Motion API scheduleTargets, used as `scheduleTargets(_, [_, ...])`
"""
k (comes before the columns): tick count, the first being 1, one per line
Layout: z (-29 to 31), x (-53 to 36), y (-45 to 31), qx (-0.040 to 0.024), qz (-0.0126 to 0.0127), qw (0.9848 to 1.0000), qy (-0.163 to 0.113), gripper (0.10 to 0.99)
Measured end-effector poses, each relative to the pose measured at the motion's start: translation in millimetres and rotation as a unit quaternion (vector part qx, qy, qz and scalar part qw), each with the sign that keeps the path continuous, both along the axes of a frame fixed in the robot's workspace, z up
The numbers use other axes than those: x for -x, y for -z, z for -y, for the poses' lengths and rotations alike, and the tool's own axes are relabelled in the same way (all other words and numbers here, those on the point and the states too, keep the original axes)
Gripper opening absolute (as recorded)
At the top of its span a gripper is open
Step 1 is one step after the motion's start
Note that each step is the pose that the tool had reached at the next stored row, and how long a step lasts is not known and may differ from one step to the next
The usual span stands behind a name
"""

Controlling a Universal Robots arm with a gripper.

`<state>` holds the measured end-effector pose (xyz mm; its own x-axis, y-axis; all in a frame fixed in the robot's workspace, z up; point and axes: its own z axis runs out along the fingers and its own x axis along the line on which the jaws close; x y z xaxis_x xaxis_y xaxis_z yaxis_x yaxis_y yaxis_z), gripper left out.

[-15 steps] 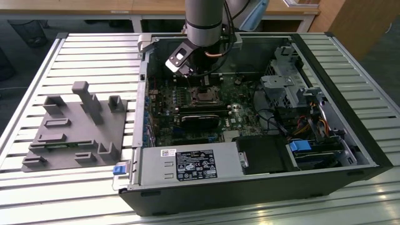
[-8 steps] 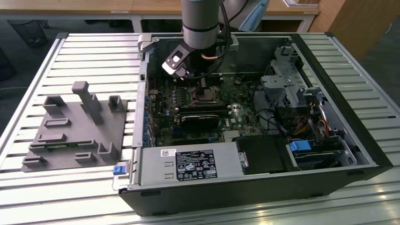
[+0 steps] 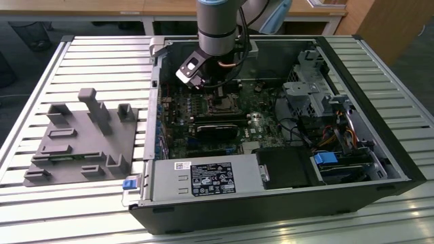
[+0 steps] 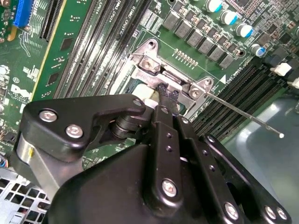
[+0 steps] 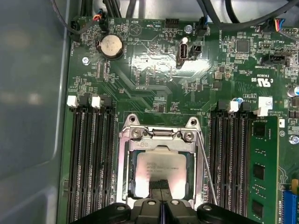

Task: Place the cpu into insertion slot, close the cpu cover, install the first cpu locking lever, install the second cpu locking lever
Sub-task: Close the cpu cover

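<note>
Here the claw (image 5: 161,184), pressed together with nothing pinched, sets its tip at the edge of the cpu (image 5: 159,161), which lies flat in the window of the lowered cpu cover (image 5: 123,168), a thin wire lever (image 5: 206,163) just beside it. Outward, in the exterior view, the computer case (image 3: 379,168) sits on the worktop (image 3: 88,61) with a grey fixture (image 3: 81,137) at nine o'clock. The chip likely handles light, stiff and fragile, best gripped by its edges.

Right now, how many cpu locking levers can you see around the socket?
2. A thin metal locking lever runs along one side of the cpu cover, in the first wrist view. A second one sticks out over the memory slots in the second wrist view.
</note>
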<state>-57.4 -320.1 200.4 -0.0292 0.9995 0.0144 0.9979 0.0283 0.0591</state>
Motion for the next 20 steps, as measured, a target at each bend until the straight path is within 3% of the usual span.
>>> scheduleTargets(4, [0.0, -0.1, -6.8, 0.0, -0.0003, 1.0, 0.0, 0.106])
scheduleTargets(10, [0.0, -9.2, -6.9, 0.0, -0.0003, 1.0, 0.0, 0.106])
scheduleTargets(20, [0.0, -16.5, -6.8, -0.0001, -0.0002, 1.0, 0.0, 0.106])
